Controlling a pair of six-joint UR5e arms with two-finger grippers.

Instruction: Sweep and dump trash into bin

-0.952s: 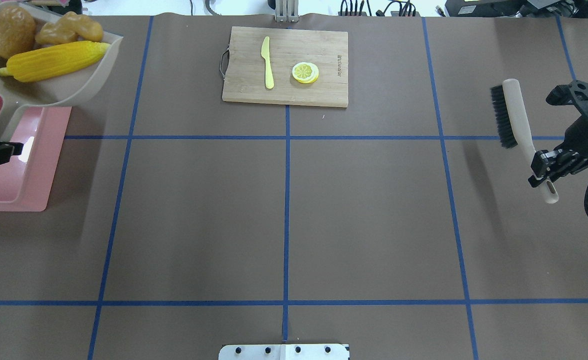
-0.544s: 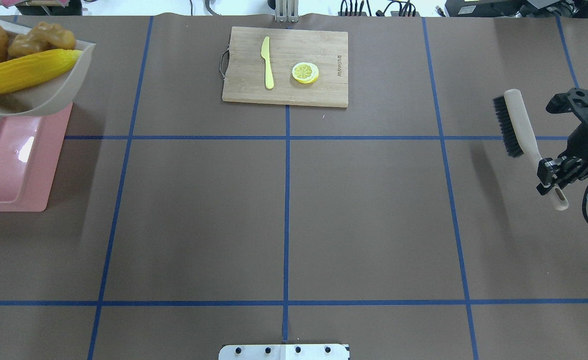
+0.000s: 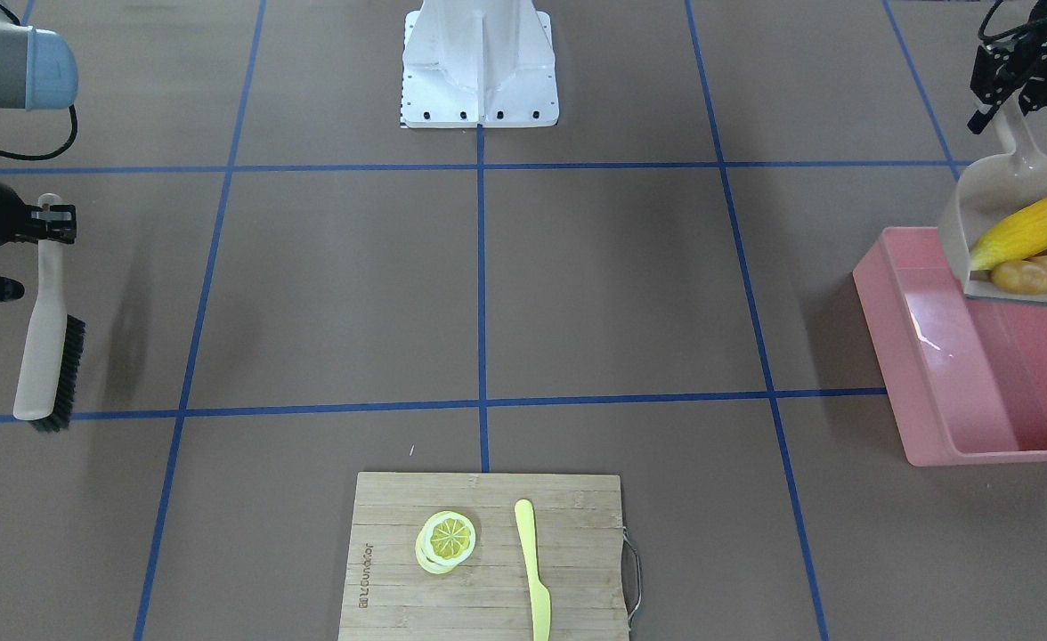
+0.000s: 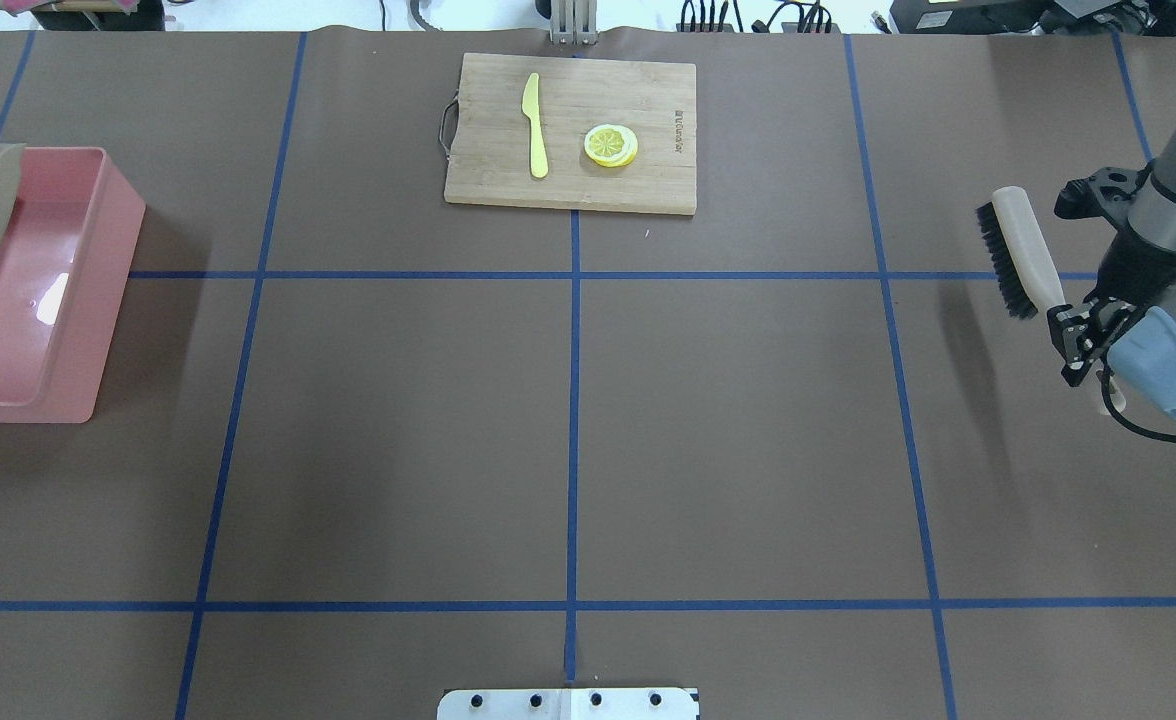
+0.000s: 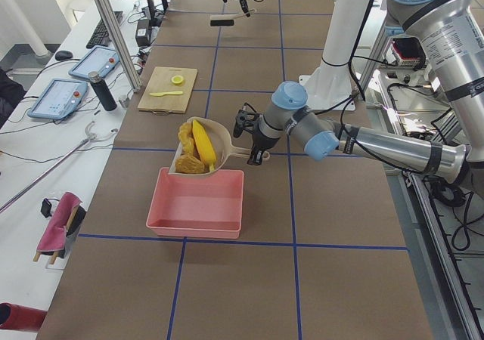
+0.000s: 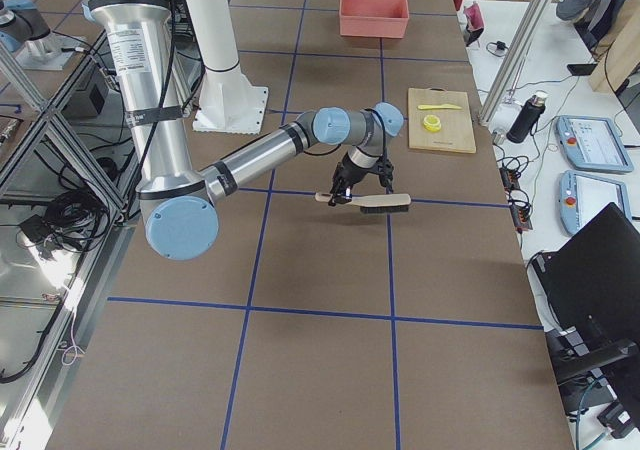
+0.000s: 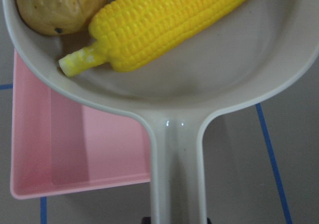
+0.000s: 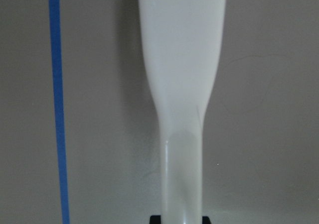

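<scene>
Dustpan (image 7: 209, 84) holding corn cob (image 7: 164, 25), potato (image 7: 60, 5), ginger root (image 3: 1035, 274), over pink bin (image 3: 978, 392) rim

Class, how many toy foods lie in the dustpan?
3: the corn cob along the middle of the dustpan, the potato beside its stalk end, the ginger root by the front lip.

Bright, even overhead light; glare inside bin (image 4: 8, 340).

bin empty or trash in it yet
Empty: the bin floor is bare; corn and ginger lie in the dustpan.
</scene>
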